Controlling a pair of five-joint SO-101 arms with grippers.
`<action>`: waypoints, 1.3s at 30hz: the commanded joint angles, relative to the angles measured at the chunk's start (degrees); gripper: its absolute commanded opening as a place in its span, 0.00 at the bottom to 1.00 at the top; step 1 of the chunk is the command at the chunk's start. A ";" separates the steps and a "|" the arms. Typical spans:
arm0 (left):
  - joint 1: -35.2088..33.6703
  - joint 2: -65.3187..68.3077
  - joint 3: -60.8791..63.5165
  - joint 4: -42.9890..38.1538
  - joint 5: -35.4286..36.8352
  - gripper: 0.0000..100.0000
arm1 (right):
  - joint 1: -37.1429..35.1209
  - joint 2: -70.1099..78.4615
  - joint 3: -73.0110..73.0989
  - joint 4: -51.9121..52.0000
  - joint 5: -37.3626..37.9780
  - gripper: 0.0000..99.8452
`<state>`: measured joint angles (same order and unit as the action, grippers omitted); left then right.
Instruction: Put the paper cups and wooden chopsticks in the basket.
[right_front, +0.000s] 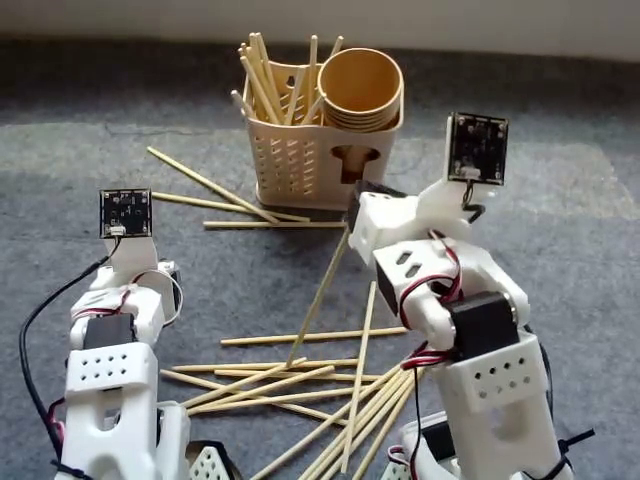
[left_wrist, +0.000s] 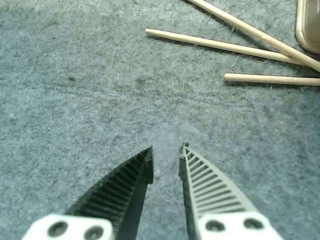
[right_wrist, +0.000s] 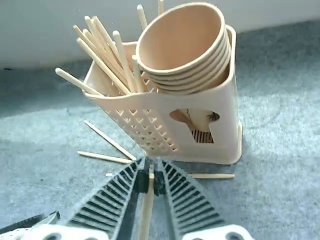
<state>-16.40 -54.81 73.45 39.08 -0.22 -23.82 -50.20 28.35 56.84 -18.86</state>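
Observation:
The cream plastic basket (right_front: 300, 165) stands at the back with several wooden chopsticks (right_front: 265, 75) upright in it and a stack of paper cups (right_front: 362, 90) tilted in its other half. Just in front of the basket my right gripper (right_front: 354, 218) is shut on one chopstick (right_front: 318, 298), which slants down to the carpet. In the right wrist view the gripper (right_wrist: 151, 166) pinches that chopstick (right_wrist: 147, 205) before the basket (right_wrist: 220, 130) and cups (right_wrist: 182, 47). My left gripper (left_wrist: 167, 150) hovers open over bare carpet, nothing between its fingers, with three chopsticks (left_wrist: 215, 44) lying beyond it.
Several loose chopsticks (right_front: 300, 385) lie fanned on the grey carpet between the two arm bases. Three more (right_front: 215, 203) lie left of the basket. A corner of the basket (left_wrist: 309, 30) shows in the left wrist view. A pale wall runs behind the basket.

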 joint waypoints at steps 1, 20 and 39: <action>-0.48 -0.92 -0.31 -1.05 -0.26 0.11 | -0.92 -1.01 -6.73 0.13 0.70 0.01; -0.66 -0.92 -0.31 -0.97 -0.26 0.11 | -2.95 -0.04 -13.23 -38.64 12.13 0.01; -0.75 -0.92 -0.31 -0.97 -0.26 0.11 | -2.68 15.96 -13.76 -57.71 24.09 0.01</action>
<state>-16.40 -54.81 73.45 39.08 -0.22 -26.20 -34.29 16.92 1.36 4.35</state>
